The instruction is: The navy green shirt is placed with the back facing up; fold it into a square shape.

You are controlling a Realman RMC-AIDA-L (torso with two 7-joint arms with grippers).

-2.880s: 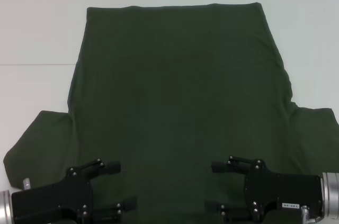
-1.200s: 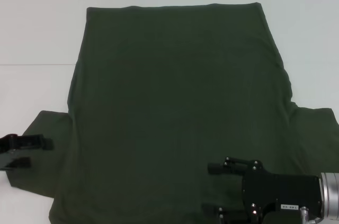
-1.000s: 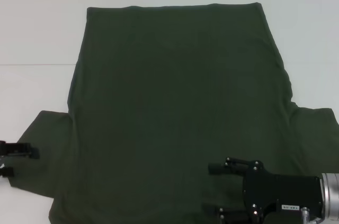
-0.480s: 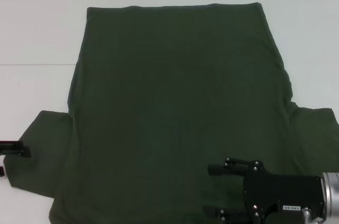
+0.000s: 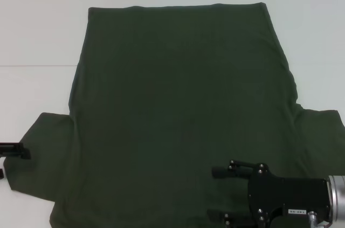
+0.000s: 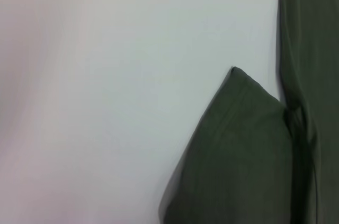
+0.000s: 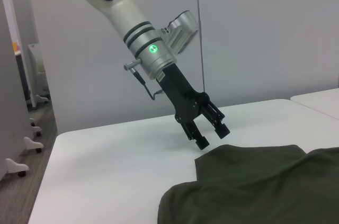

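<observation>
The shirt lies flat on the table, soft and limp, so my left tool, open and empty just off its sleeve, should pinch that hem.

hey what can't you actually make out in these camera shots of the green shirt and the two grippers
- The navy green shirt: its near edge is cut off by the head view's bottom border, partly behind the right gripper.
- Its underside is hidden against the table.
- Left gripper: mostly cut off at the head view's left border; the right wrist view shows it open, over the sleeve's edge, contact unclear.
- Left wrist view: shows only shirt and table, no fingers.
</observation>
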